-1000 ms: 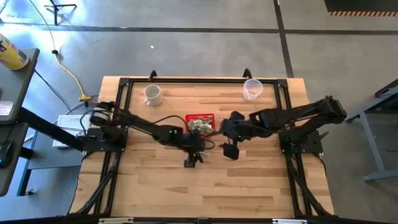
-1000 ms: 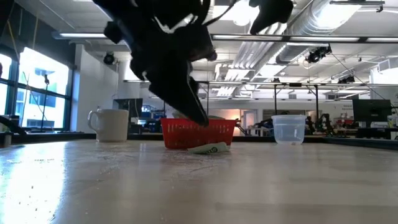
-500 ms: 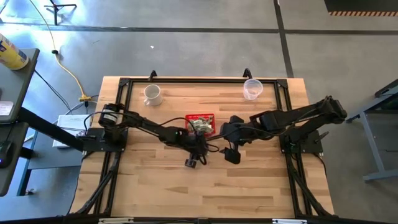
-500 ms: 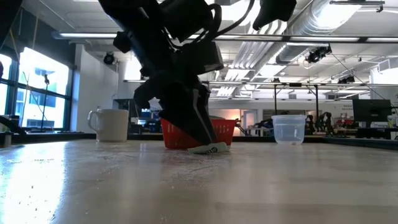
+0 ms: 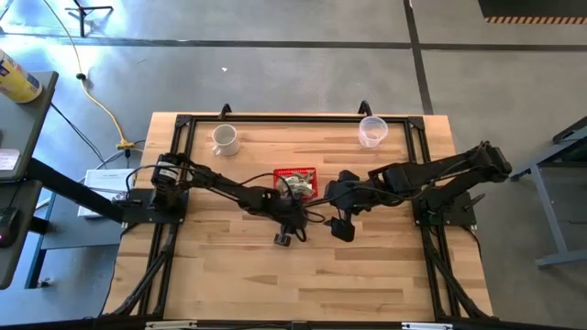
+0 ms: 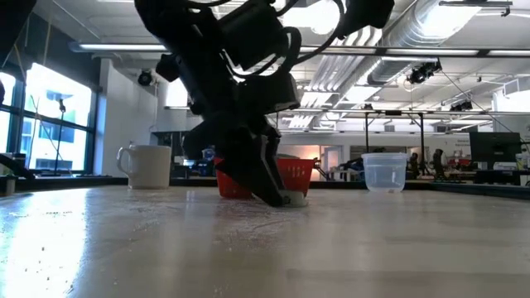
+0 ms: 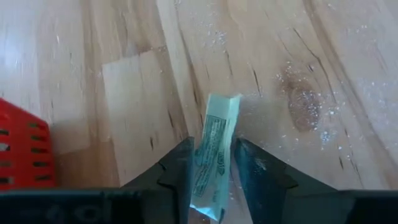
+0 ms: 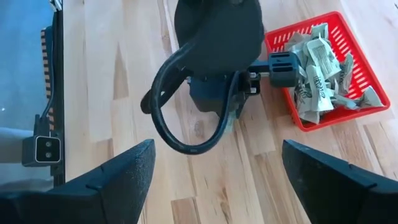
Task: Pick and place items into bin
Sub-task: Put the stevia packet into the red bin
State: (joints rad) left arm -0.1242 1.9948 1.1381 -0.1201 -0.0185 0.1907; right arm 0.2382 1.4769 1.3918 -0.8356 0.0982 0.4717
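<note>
One item, a pale green-and-white wrapper (image 7: 215,149), lies flat on the table just in front of the bin, a red mesh basket (image 5: 295,183) with several more wrappers (image 8: 317,68) in it. My left gripper (image 7: 214,171) is down at the table top, closing around this wrapper. In the low view its fingers (image 6: 269,189) reach the table beside the wrapper's free end (image 6: 296,199). My right gripper (image 8: 214,186) hangs open, well above the table, to the right of the basket (image 8: 329,68), holding nothing. My left gripper is closing its two fingers on the wrapper's two long edges (image 7: 200,163). The fingers slant down from the table's left and lie along the strip. The wrapper lies on the wood, and its far end (image 7: 222,102) sticks out past the fingertips.
A white mug (image 5: 225,139) stands at the far left and a clear plastic cup (image 5: 371,131) at the far right. A black frame (image 5: 183,124) edges the table. Bare wood lies toward the near edge.
My left gripper has sunk to the table top, rolling a little, and now stands around the wrapper in front of the basket. The wrapper has stayed where it lay.
</note>
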